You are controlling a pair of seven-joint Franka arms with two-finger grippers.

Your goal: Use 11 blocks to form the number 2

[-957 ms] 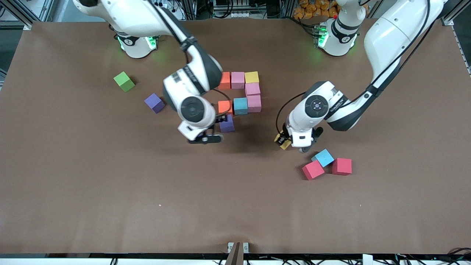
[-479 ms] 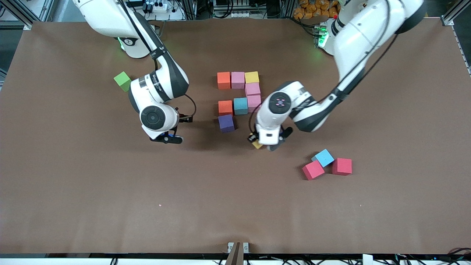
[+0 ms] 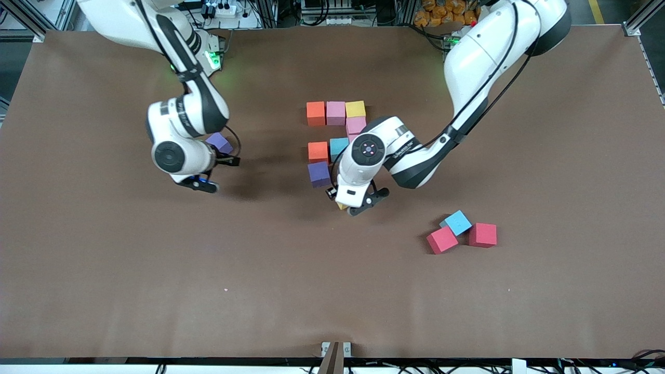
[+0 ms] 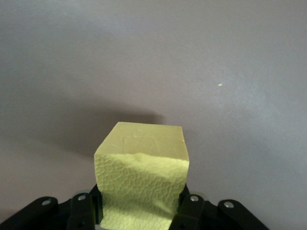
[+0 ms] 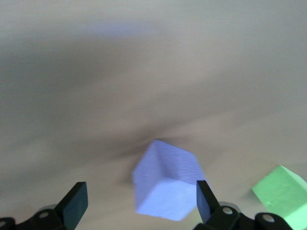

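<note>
The left hand (image 4: 139, 211) pinches a yellow block (image 4: 142, 179) over bare tabletop (image 3: 332, 280) just beside the purple block (image 3: 319, 174) at the figure's open lower edge. The right hand (image 5: 139, 201), spread, hangs over a loose purple block (image 5: 165, 184) beside the green cube (image 5: 283, 194).

The brown table (image 3: 104, 270) carries coloured blocks (image 3: 337, 130), a green cube (image 5: 283, 194) and two red cubes (image 3: 462, 237).

Eight small matte foam cubes (image 3: 336, 113) sat clustered mid-counter; one yellow foam cube (image 4: 142, 177) hung clamped above it; a purple cube (image 3: 220, 142) and a light-blue cube (image 3: 457, 222) lay apart.
</note>
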